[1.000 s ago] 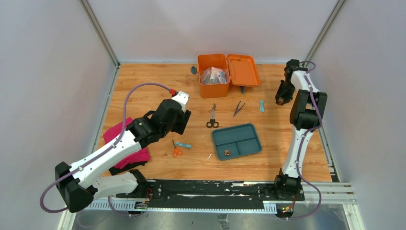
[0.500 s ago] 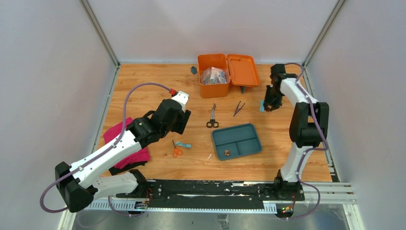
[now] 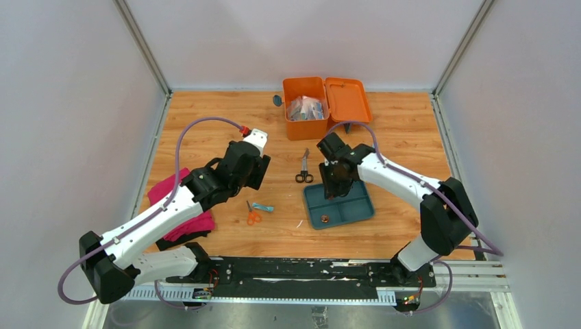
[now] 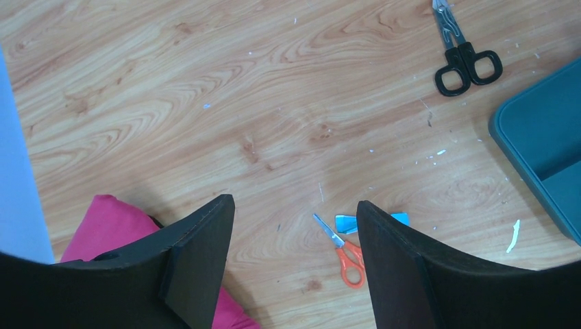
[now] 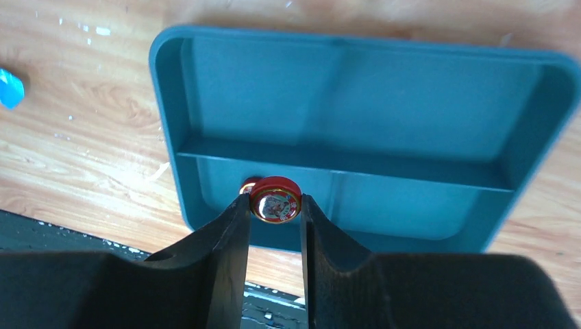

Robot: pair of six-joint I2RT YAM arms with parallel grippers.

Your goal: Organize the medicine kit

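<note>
The medicine kit [image 3: 305,110] is an orange box standing open at the back, its lid [image 3: 348,100] laid flat to the right and packets inside. My right gripper [image 3: 335,182] hangs over the teal divided tray [image 3: 356,205]. In the right wrist view the gripper [image 5: 275,203] is shut on a small round red tin [image 5: 275,199], held above the tray's near compartment [image 5: 411,205]. A second small tin [image 5: 247,185] lies in the tray just behind it. My left gripper [image 4: 294,233] is open and empty above bare wood, behind the orange scissors [image 4: 348,252].
Black scissors [image 3: 303,168] lie between the kit and the tray. Orange scissors [image 3: 253,214] and a blue packet [image 3: 263,207] lie left of the tray. A pink and black cloth [image 3: 201,220] sits at the left edge under my left arm.
My right arm has swung from the far right side leftward to above the teal tray. My left arm has barely moved.
</note>
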